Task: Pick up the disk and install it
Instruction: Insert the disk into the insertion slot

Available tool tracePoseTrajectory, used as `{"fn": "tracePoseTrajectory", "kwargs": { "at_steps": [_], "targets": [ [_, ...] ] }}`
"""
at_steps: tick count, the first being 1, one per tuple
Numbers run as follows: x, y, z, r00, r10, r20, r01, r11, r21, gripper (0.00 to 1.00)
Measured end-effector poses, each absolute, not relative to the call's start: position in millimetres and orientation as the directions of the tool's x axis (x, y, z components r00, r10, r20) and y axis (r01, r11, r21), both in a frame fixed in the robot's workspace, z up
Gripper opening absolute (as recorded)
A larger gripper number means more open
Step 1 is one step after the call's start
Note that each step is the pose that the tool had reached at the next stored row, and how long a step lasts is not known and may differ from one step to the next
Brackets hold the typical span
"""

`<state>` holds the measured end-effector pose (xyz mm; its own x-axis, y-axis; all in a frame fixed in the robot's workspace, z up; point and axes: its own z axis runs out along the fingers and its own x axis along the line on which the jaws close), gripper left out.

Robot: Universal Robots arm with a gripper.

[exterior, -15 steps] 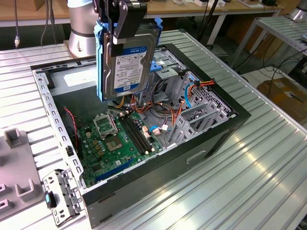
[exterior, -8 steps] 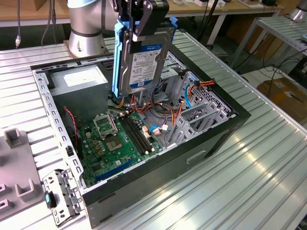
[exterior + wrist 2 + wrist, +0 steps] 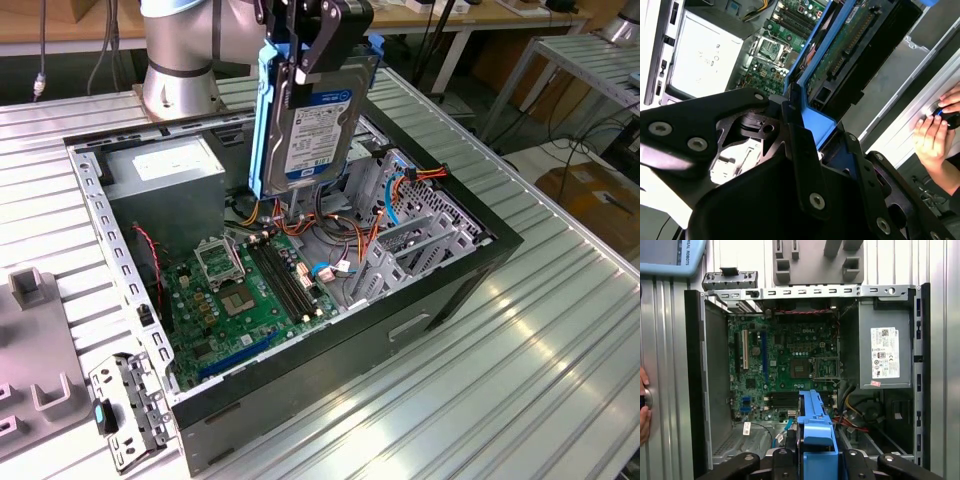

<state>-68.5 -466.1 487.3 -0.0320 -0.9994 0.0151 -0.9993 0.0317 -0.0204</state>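
Closest in both wrist views, the gripper [image 3: 302, 58] has its black fingers [image 3: 807, 165] clamped on the upper end of the disk [image 3: 312, 125], pinching its bright blue carrier rail. Upright and slightly tilted, the disk hangs above the open computer case [image 3: 430, 310], whose motherboard [image 3: 245, 290] lies exposed. A person's hand [image 3: 932, 132] just outside the case is cut off at the picture's edge
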Motion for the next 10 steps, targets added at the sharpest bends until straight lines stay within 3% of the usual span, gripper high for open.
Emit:
{"fn": "tracePoseTrajectory", "kwargs": {
  "at_steps": [10],
  "targets": [
    [-68.2, -467.9, 487.3, -0.032, -0.999, 0.015, -0.999, 0.031, -0.020, 0.37]
  ]
}}
